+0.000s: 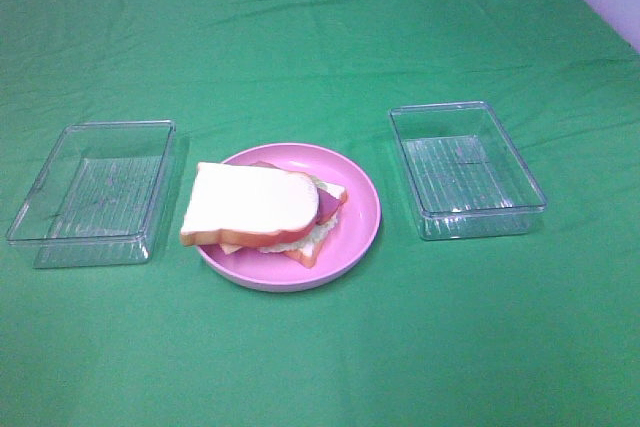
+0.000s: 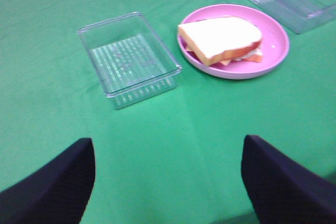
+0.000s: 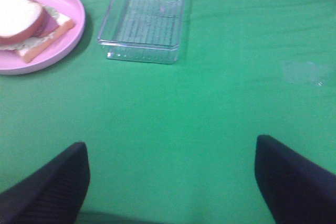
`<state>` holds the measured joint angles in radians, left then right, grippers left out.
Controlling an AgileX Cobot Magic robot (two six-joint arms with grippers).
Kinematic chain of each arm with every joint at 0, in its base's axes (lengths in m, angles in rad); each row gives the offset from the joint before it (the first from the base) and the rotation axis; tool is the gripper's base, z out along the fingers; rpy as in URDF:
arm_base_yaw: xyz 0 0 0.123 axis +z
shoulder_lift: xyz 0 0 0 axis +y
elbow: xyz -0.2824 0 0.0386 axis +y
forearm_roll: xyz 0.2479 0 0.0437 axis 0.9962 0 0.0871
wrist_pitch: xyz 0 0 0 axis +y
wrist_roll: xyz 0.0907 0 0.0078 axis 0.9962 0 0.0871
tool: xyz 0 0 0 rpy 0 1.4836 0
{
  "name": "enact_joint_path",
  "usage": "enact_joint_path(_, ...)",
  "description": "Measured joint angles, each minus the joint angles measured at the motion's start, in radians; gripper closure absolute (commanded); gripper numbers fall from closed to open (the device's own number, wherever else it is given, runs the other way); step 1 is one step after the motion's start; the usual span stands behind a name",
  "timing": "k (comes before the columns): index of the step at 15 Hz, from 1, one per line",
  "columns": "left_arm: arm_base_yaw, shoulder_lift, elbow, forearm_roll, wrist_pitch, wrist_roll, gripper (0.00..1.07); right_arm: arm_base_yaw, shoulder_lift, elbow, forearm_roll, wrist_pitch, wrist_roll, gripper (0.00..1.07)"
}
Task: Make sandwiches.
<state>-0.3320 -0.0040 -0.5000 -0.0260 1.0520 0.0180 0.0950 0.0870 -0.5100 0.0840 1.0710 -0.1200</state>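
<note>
Left gripper [image 2: 168,182] and right gripper [image 3: 170,182]: fingers cropped, spread wide, empty. Sandwich [image 1: 262,212] fillings mostly hidden on pink plate [image 1: 362,209].

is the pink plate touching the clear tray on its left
Apart. The exterior high view shows a strip of green cloth between the pink plate and the left clear tray, and the left wrist view shows the same gap.

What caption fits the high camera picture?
Sandwich on a pink plate between two clear trays.
</note>
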Motion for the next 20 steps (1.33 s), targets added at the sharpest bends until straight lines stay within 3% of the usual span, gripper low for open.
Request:
enact_joint_path(4, 0.276, 0.000, 0.000, 0.000, 0.000, 0.001, 0.33, -0.157, 0.000, 0.000, 0.000, 0.000, 0.000, 0.27)
enact_joint_path(7, 0.378, 0.000, 0.000, 0.000, 0.000, 0.001, 0.33, -0.167, 0.000, 0.000, 0.001, 0.000, 0.000, 0.27)
enact_joint_path(20, 0.380, 0.000, 0.000, 0.000, 0.000, 0.001, 0.33, -0.167, -0.093, 0.000, 0.001, 0.000, 0.000, 0.27)
